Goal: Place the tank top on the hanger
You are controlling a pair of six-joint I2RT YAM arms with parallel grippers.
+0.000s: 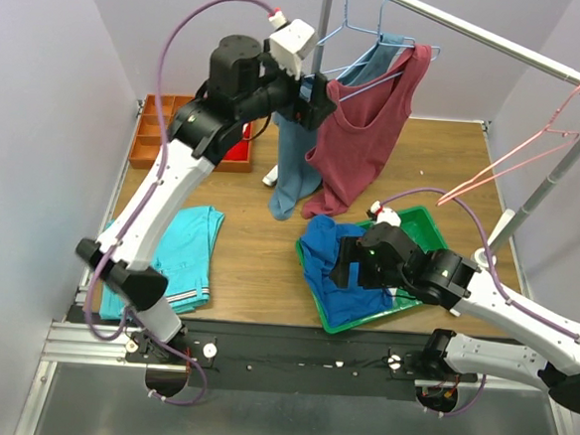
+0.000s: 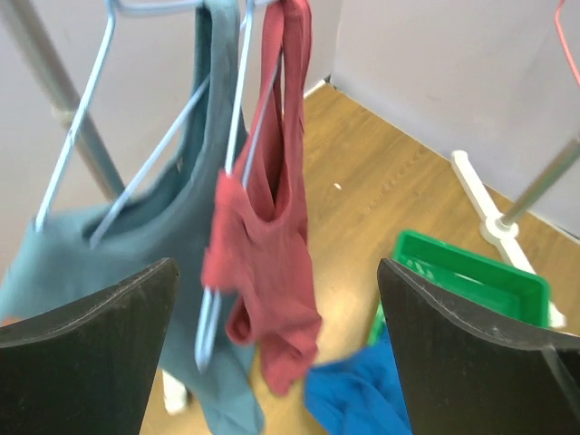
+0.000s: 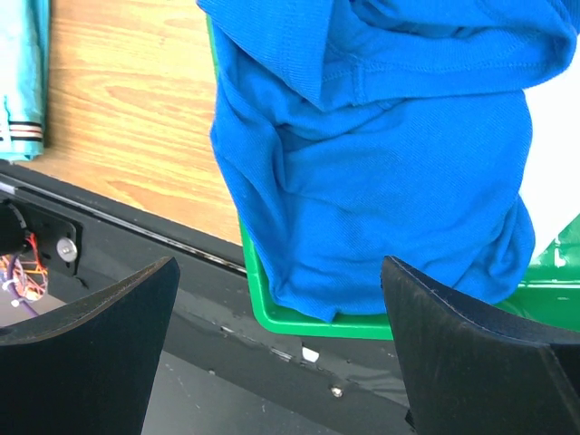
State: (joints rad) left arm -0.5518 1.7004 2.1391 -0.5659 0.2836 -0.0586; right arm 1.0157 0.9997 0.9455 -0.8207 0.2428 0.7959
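The maroon tank top hangs from the thin light-blue wire hanger on the clothes rail, and one hanger arm runs inside it. In the left wrist view the tank top dangles just ahead of my fingers, and the hanger's wire pokes out below its armhole. My left gripper is raised beside the top's left edge, open and holding nothing. My right gripper is low over the green bin, open and empty.
A slate-blue tank top hangs on a second blue hanger just left of the maroon one. A bright blue garment spills from the green bin. A pink hanger hangs at the right. Teal shorts and an orange tray lie at the left.
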